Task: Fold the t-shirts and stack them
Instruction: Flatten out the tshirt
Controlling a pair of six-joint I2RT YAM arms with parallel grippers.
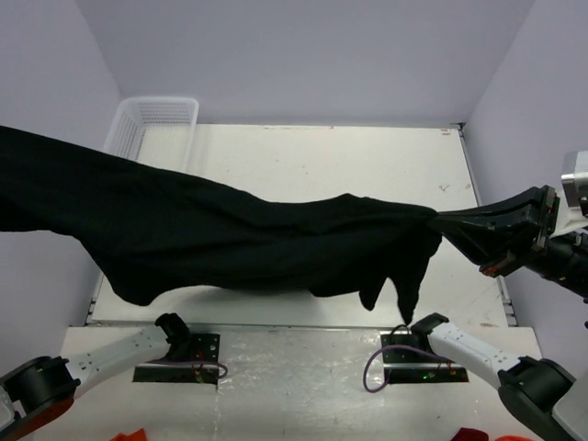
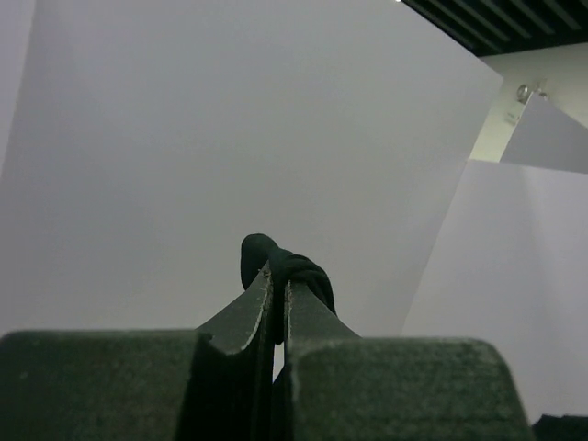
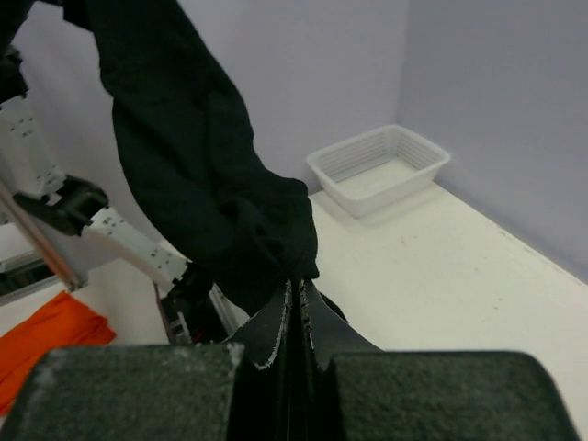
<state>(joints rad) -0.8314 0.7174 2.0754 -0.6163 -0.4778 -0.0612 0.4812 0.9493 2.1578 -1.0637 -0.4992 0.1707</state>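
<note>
Black t-shirt (image 1: 230, 234) stretched above the tabletop (image 1: 322, 156), left claw (image 2: 278, 285) and right claw (image 3: 296, 299) each clenched on its cloth; lowering should keep it level and taut.

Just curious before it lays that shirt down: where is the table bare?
Bare table runs rightward from the white basket, beyond the t-shirt. Crowded: the t-shirt, stretched in the air between left gripper and right gripper, hides the near middle.

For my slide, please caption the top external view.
Right gripper holds one end of a black t-shirt stretched above the table, basket at far left.
</note>
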